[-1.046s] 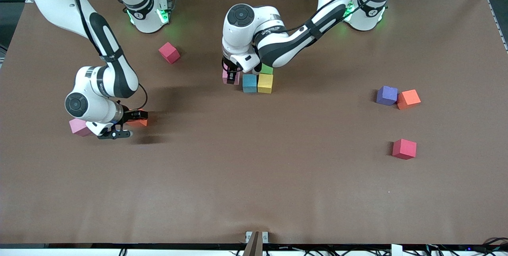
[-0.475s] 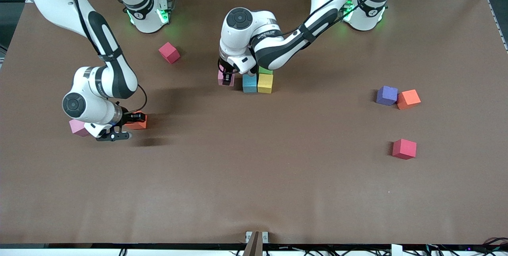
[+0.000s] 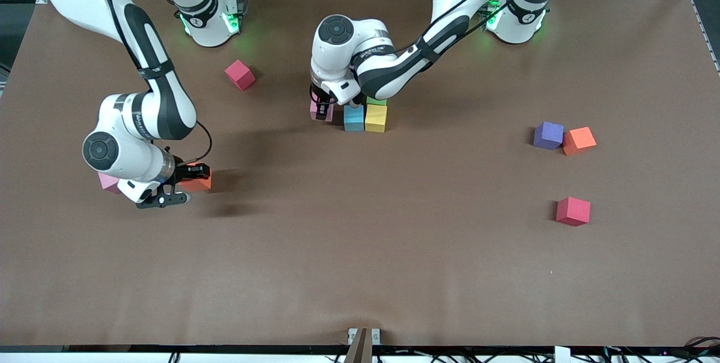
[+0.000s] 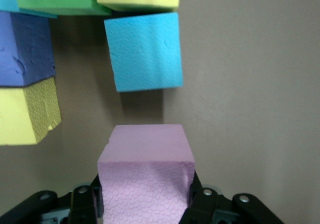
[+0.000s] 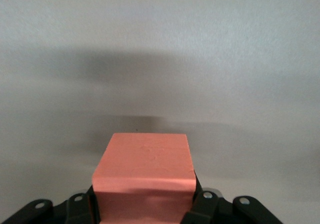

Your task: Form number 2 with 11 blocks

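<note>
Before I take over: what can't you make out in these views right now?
- Front view: the left arm hides most of the partly built 2; the green block shows only an edge.
- Front view: the right arm covers most of the pink block beside it.
- Left wrist view: the purple block and yellow block are cut off by the frame edge.
- Whether the left gripper's pink block touches the table: unclear.

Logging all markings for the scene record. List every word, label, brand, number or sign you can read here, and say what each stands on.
Right arm: grey lettering on the white forearm shell, too small to read.
Left arm: grey lettering on the white forearm shell, too small to read.
The blocks, such as the blue block, the pink block and the orange block: plain, no markings.
Table: no writing.
</note>
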Robot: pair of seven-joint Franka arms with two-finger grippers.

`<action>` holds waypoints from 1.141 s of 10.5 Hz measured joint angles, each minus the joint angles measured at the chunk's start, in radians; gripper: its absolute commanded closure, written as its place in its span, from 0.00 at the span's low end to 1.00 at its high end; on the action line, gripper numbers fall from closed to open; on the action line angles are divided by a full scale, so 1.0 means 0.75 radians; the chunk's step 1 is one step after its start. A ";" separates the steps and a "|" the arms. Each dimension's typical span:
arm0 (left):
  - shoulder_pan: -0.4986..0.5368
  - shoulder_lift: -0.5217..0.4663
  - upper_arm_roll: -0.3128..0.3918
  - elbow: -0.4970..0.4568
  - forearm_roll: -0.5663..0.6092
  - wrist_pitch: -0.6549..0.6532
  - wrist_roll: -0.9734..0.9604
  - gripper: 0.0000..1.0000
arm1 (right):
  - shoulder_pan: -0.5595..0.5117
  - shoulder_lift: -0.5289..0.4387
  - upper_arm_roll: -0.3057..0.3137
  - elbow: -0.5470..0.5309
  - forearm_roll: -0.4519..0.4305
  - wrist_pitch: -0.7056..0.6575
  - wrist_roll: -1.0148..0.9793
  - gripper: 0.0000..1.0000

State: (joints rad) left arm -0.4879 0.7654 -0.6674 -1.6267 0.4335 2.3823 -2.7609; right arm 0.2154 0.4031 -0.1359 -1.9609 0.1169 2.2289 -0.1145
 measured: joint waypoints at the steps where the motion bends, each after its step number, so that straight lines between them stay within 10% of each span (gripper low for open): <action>1: 0.000 0.001 0.006 -0.023 0.000 0.000 0.000 0.39 | 0.001 -0.001 0.003 0.024 0.001 -0.014 0.000 1.00; 12: 0.004 0.005 0.029 -0.066 0.000 0.002 -0.004 0.38 | 0.141 0.015 0.068 0.231 0.007 -0.173 -0.001 1.00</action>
State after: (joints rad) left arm -0.4849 0.7691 -0.6458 -1.6762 0.4335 2.3839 -2.7637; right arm 0.3212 0.4144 -0.0850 -1.7879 0.1218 2.0995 -0.1152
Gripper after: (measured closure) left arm 0.379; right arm 0.361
